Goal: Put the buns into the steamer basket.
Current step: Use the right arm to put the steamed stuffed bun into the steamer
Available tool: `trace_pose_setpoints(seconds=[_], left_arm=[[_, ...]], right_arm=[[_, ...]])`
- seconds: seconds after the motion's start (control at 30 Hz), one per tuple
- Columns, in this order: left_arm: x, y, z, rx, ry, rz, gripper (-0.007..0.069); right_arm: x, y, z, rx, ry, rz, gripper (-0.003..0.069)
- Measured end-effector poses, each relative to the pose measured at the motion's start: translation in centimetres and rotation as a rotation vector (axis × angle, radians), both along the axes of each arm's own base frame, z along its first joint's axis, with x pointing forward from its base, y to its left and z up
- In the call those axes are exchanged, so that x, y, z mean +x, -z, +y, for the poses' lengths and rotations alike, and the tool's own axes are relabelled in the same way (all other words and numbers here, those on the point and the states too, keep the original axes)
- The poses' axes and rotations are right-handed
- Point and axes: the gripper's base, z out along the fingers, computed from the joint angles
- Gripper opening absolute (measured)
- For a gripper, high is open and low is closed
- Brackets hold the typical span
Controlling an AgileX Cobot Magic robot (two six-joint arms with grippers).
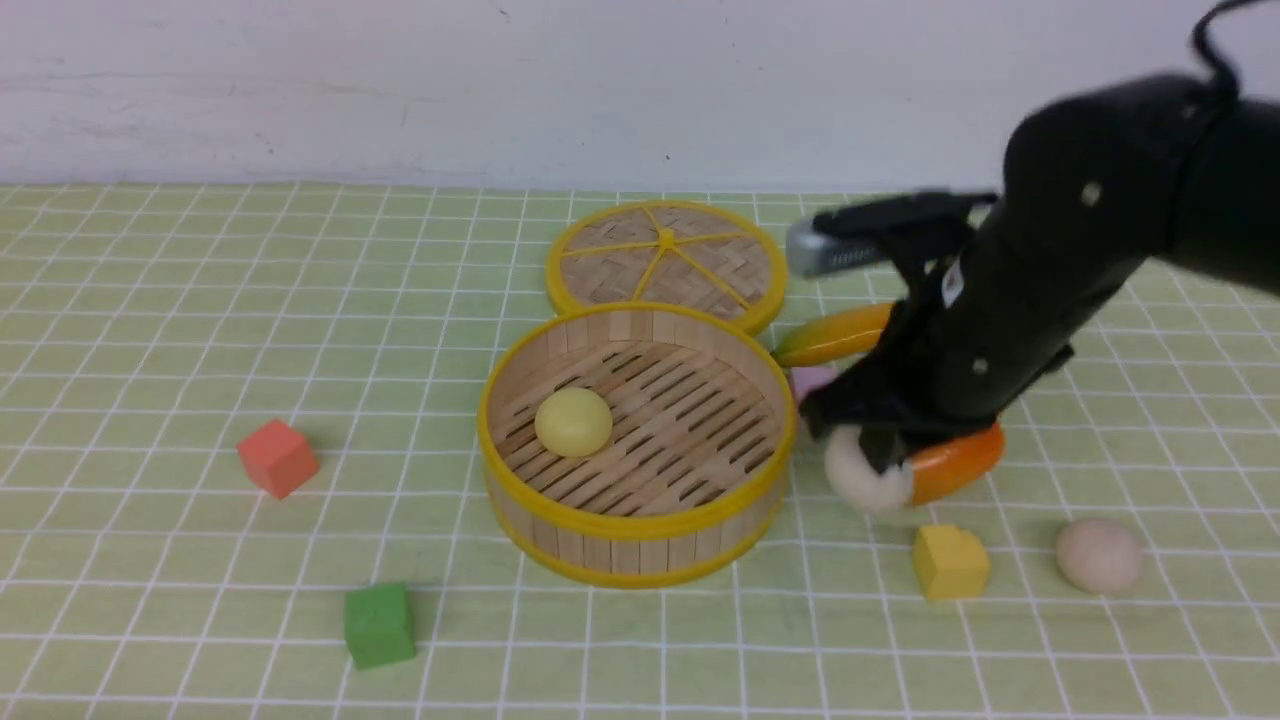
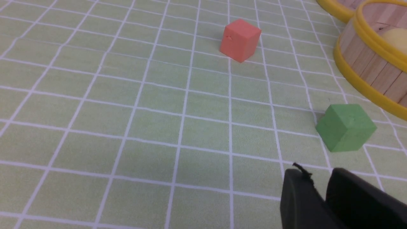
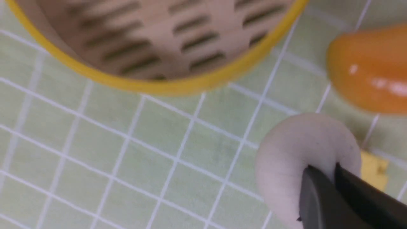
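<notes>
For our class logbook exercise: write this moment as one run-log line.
right fingers: shut on white bun; steamer basket: yellow bun inside; beige bun: outside, untouched

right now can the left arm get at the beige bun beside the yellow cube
Probably not: the beige bun lies far right, beyond the steamer basket and the right arm, while the left end effector hangs near the green cube.
</notes>
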Motion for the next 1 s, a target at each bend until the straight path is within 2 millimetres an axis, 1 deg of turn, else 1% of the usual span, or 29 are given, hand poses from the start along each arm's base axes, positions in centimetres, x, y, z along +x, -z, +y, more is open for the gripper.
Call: trace_pose_setpoints(seconds=[0.13, 0.2, 0.23, 0.27, 0.33, 0.4, 0.43, 0.47, 0.5, 0.53, 0.6, 0.63, 0.67, 0.7, 0.8, 0.93, 1.0], left_arm=[[0.0, 0.0, 0.0, 0.000, 0.000, 0.000, 0.0136], [0.0, 0.0, 0.0, 0.000, 0.000, 0.000, 0.0137], [0.0, 0.0, 0.0, 0.000, 0.000, 0.000, 0.0137], [0.0, 0.0, 0.0, 0.000, 0.000, 0.000, 0.0137], [0.0, 0.0, 0.0, 0.000, 0.000, 0.000, 0.0138], [0.0, 0.0, 0.0, 0.000, 0.000, 0.000, 0.0142], [0.0, 0.0, 0.0, 0.000, 0.000, 0.000, 0.0143], [0.0, 0.0, 0.0, 0.000, 0.000, 0.000, 0.0144], [0.0, 0.0, 0.0, 0.000, 0.000, 0.000, 0.0144], [0.0, 0.0, 0.0, 0.000, 0.000, 0.000, 0.0144], [0.0, 0.0, 0.0, 0.000, 0.000, 0.000, 0.0144], [0.0, 0.0, 0.0, 0.000, 0.000, 0.000, 0.0144], [0.0, 0.0, 0.0, 0.000, 0.000, 0.000, 0.0144], [0.0, 0.0, 0.0, 0.000, 0.000, 0.000, 0.0144], [0.0, 0.0, 0.0, 0.000, 0.000, 0.000, 0.0146], [0.0, 0.0, 0.0, 0.000, 0.000, 0.000, 0.0147], [0.0, 0.0, 0.0, 0.000, 0.000, 0.000, 0.0147]], right_arm=[[1.0, -2.8, 1.0, 0.089, -0.027, -0.073, 0.0005], [1.6, -3.5, 1.8, 0.153, -0.045, -0.090, 0.0005], [1.7, -3.6, 1.9, 0.161, -0.044, -0.089, 0.0005], [2.0, -3.6, 2.4, 0.198, -0.053, -0.088, 0.0005], [3.0, -2.8, 3.5, 0.261, -0.079, -0.087, 0.0005], [4.5, -0.5, 4.7, 0.296, -0.101, -0.084, 0.0005], [4.7, -0.3, 4.8, 0.299, -0.100, -0.088, 0.0005], [5.5, 1.2, 5.3, 0.302, -0.102, -0.075, 0.0005], [5.9, 2.4, 5.6, 0.306, -0.098, -0.059, 0.0005], [6.0, 2.6, 5.6, 0.310, -0.095, -0.055, 0.0005], [6.9, 5.5, 6.2, 0.305, -0.081, 0.007, 0.0005], [6.9, 5.5, 6.2, 0.305, -0.081, 0.007, 0.0005], [7.2, 7.3, 6.5, 0.298, -0.074, 0.049, 0.0005], [7.3, 7.9, 6.5, 0.295, -0.072, 0.065, 0.0005], [7.5, 9.2, 6.7, 0.284, -0.063, 0.099, 0.0013], [7.6, 9.3, 6.7, 0.295, -0.040, 0.105, 0.0057], [7.6, 9.3, 6.7, 0.298, -0.031, 0.107, 0.0102]])
